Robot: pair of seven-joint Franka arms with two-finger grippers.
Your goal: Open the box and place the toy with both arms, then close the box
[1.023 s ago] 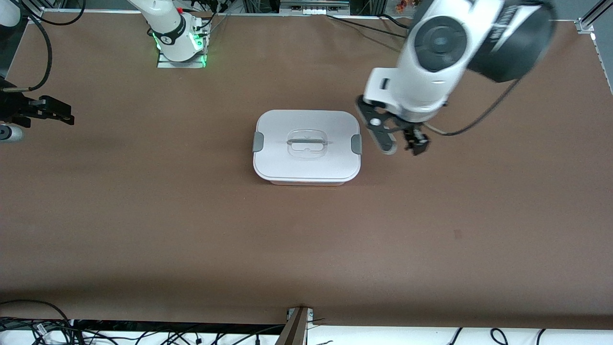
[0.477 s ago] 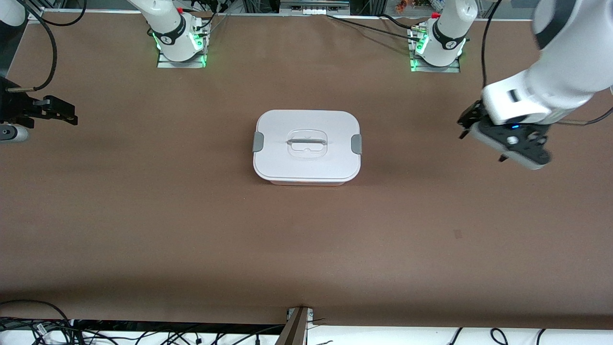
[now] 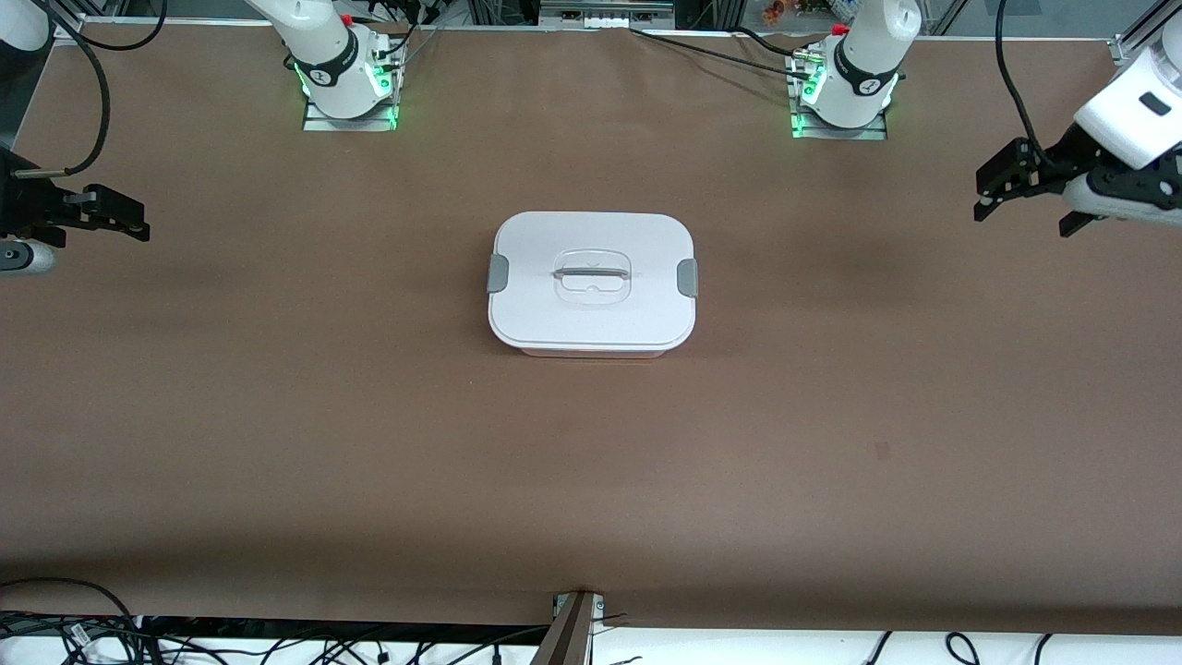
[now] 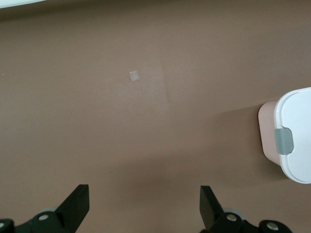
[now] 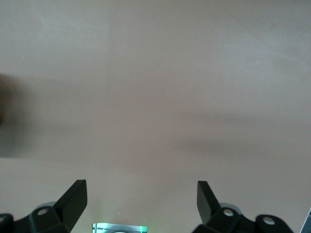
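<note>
Now the box (image 3: 591,284) sits lidded mid-table, toy unseen. At three o'clock of it, the left gripper (image 3: 1025,197) has swung away, jaws spread and empty; the right gripper (image 3: 111,217) waits spread at nine. Task looks finished.

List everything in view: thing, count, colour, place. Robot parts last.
box: one, pink tub under a white lid, mid-table, lid on
side clips: two, grey, one at each short end of the lid
handle: one, clear, recessed in the lid's middle
table: one, brown
toy: none in view
left gripper: one, black, open and empty, over the left arm's end of the table
right gripper: one, black, open and empty, over the right arm's end of the table
</note>
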